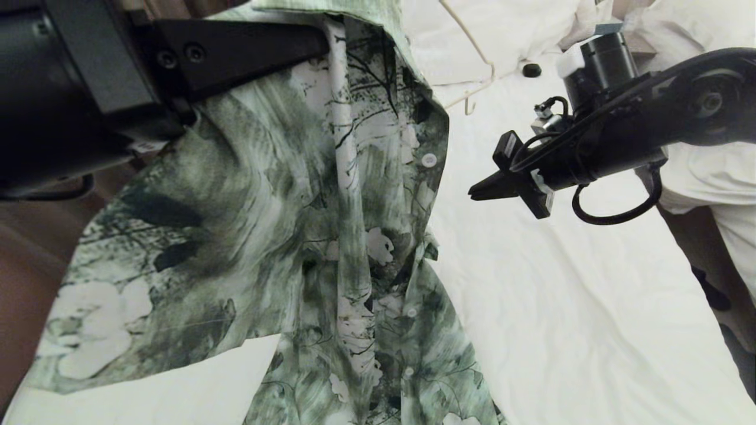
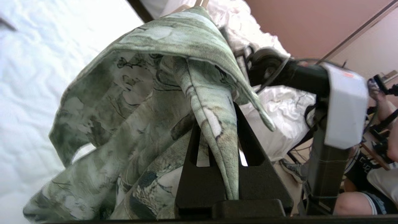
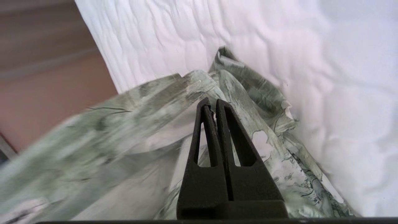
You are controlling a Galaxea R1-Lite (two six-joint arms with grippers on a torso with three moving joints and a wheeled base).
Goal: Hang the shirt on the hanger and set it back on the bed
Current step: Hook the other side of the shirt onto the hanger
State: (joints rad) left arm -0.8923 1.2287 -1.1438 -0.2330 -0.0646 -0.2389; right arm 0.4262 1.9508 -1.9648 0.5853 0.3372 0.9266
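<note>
The robot's left gripper [image 2: 214, 124] holds the green-and-white floral shirt [image 1: 283, 236] aloft above the bed [image 1: 590, 307], its two black fingers [image 2: 248, 146] pinching a fold of cloth near the collar; the garment hangs from that single pinch with its long axis running roughly top to hem, collar uppermost, the white-buttoned placket facing the room and the lower hem trailing down toward the white sheet near the mattress edge; one sleeve fans out on the robot's left. The right gripper [image 1: 481, 190] hovers just beside the shirt's buttoned edge, apart from the cloth, its fingers [image 3: 214, 130] pressed together on nothing and pointing slantwise down at the fabric. The cream wire hanger [image 1: 472, 77] lies on the sheet farther up the bed, well apart from both grippers, its small hook pointing back down the bed; a small dark round object [image 1: 531, 69] sits near it. The step in hand appears to be lifting and presenting the shirt, with the hanger not yet touched; the next move likely calls for the right gripper to spread its fingers and either take a second hold at the collar or fetch the hanger, since a one-point hold leaves the neck opening collapsed. A seated person's legs [image 2: 357, 199] show beyond the bed.
</note>
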